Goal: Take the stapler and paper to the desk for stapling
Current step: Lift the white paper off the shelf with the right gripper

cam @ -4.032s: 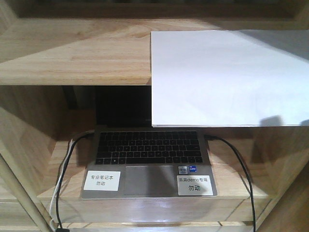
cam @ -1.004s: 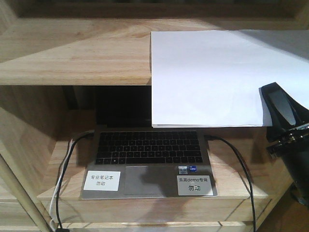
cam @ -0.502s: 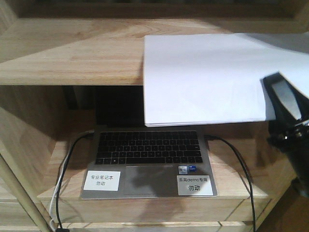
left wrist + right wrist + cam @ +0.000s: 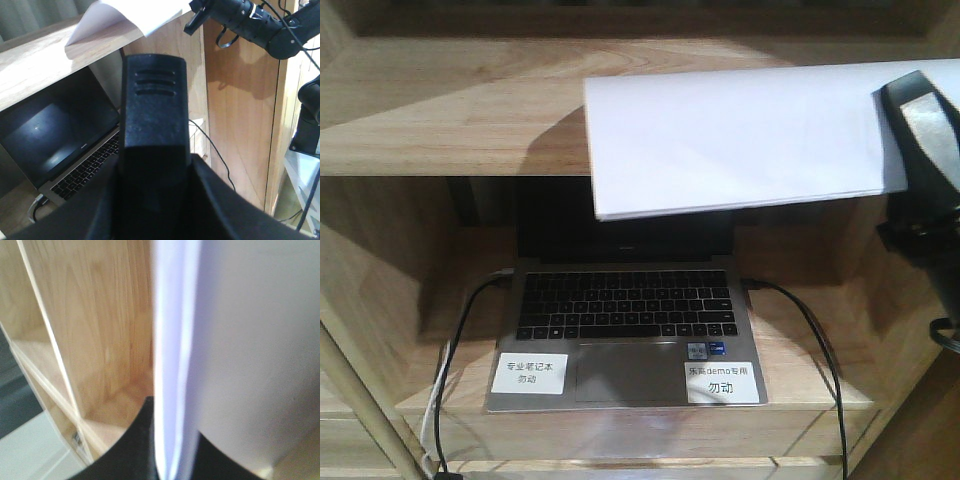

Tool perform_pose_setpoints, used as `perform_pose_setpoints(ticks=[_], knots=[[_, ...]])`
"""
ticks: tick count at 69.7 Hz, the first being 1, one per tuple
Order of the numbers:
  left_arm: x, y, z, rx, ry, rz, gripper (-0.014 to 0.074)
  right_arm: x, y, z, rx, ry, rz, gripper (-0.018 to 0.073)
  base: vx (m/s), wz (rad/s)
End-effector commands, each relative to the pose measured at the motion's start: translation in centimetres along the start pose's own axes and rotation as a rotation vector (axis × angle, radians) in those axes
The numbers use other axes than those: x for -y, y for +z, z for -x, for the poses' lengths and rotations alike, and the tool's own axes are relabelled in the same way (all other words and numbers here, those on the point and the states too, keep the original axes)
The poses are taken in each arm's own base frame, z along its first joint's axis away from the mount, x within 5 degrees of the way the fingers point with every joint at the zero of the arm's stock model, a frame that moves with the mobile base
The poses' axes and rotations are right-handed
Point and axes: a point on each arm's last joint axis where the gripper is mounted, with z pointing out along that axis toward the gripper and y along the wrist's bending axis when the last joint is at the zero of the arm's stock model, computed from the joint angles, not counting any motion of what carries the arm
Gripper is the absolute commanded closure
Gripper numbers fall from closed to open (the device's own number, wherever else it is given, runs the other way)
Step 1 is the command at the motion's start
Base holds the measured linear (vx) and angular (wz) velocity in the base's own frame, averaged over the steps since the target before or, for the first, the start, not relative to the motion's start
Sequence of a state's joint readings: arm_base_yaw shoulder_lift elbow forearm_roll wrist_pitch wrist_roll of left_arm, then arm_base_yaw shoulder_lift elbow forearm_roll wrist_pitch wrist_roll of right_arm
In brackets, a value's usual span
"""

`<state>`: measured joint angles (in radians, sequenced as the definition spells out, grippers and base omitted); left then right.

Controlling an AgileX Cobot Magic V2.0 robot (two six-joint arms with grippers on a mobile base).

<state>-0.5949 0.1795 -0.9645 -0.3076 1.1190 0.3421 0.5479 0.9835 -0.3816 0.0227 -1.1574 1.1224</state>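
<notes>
White paper (image 4: 730,135) has slid leftwards along the upper shelf (image 4: 450,110) since half a second ago. Its near edge, which then hung low over the laptop (image 4: 625,310), now sits higher and slopes up toward the shelf's right end. It still overhangs the shelf's front edge. The right gripper (image 4: 908,100) has moved with it and is clamped on the sheet's right end; the right wrist view shows the paper edge-on, running down between the black fingers.

In the left wrist view the left gripper (image 4: 155,172) is closed on the stapler (image 4: 154,100), a black block with three grooves that stands upright between its fingers, out in front of the shelves.

On the lower shelf the laptop lies open, a white label (image 4: 530,372) at its left corner and another (image 4: 720,382) at its right. Black cables (image 4: 825,350) run down from both sides. The overhanging sheet hides the top of the laptop's screen.
</notes>
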Motion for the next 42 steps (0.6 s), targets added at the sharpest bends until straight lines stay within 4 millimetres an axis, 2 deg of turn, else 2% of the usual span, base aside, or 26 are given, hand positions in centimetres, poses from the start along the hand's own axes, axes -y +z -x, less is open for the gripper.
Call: perform_pose_setpoints(ticks=[1,25,42], knots=[[-0.3,-0.1,1.6,0.116,-0.011,0.013,0.0603,-2.0,0.5,1.3,0.071,-0.007,0.179,0.0565,0.0,-0.01],[-0.3,-0.1,1.6,0.116,-0.011,0.013,0.0603,-4.7,-1.1,3.8,0.073,-0.114,0.221,0.0565,0.0,0.0],[-0.3,-0.1,1.6,0.116,-0.011,0.013,0.0603,-6.7,-3.1,4.2,0.055,-0.165,0.226,0.0565,0.0,0.0]])
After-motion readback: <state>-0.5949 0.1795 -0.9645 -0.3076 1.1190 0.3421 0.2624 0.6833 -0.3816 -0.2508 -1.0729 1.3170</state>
